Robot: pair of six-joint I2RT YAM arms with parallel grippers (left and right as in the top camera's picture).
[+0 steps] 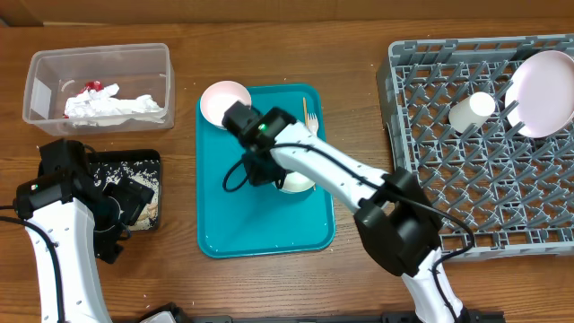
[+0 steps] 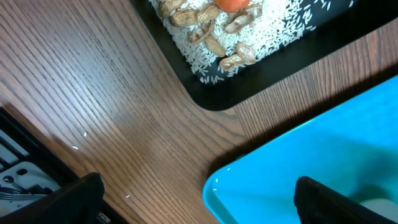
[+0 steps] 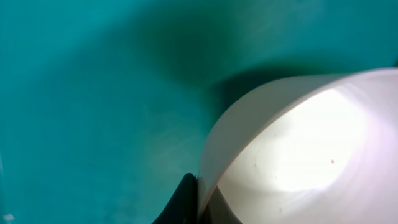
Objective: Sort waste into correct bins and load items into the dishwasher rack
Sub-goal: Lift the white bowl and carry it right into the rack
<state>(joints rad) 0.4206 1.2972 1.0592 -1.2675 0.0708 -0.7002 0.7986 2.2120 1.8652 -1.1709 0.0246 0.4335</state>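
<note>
A teal tray (image 1: 224, 224) holds a pink bowl (image 1: 224, 99), a white fork (image 1: 310, 119) and a white bowl (image 1: 298, 185). My right gripper (image 1: 260, 169) is over the tray, shut on the white bowl's rim. In the right wrist view its fingers (image 3: 200, 193) pinch the rim of the white bowl (image 3: 298, 143), one finger inside and one outside. My left gripper (image 1: 124, 205) is open and empty over the black food tray (image 1: 134, 161). In the left wrist view its jaws (image 2: 205, 208) are spread wide above the table and the teal tray's corner (image 2: 267, 168).
The black tray (image 2: 261, 68) holds rice, peanuts and an orange piece. A clear bin (image 1: 40, 67) at the back left holds crumpled tissue. The grey dishwasher rack (image 1: 421, 117) on the right holds a pink plate (image 1: 543, 94) and a white cup (image 1: 471, 110).
</note>
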